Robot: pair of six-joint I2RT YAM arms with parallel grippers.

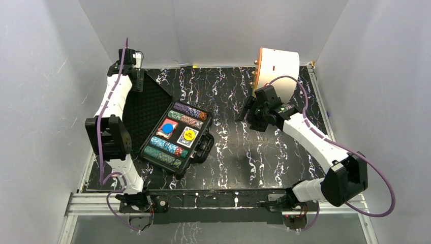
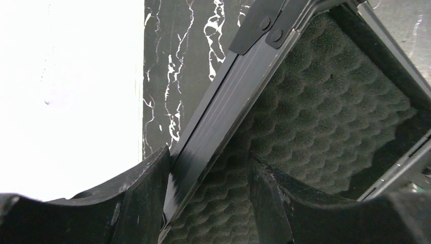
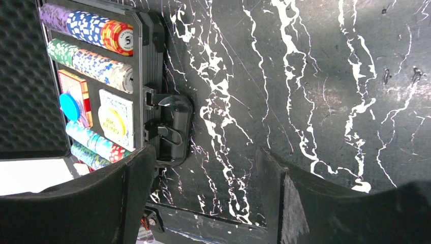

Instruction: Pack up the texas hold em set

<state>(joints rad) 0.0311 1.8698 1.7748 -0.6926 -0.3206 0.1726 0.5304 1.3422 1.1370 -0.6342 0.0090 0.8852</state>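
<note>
The black case lies open at the table's left, its foam-lined lid raised toward the left wall. Rows of poker chips fill the tray beside a red deck topped by a blue button and a deck with a yellow button. My left gripper is at the lid's top edge. In the left wrist view the left gripper straddles the lid's rim, which touches one finger; the jaws stand apart. My right gripper hovers open over bare table right of the case handle.
A large white cylinder with an orange face stands at the back right, just behind the right wrist. White walls enclose the black marbled table on three sides. The left wall is close beside the raised lid.
</note>
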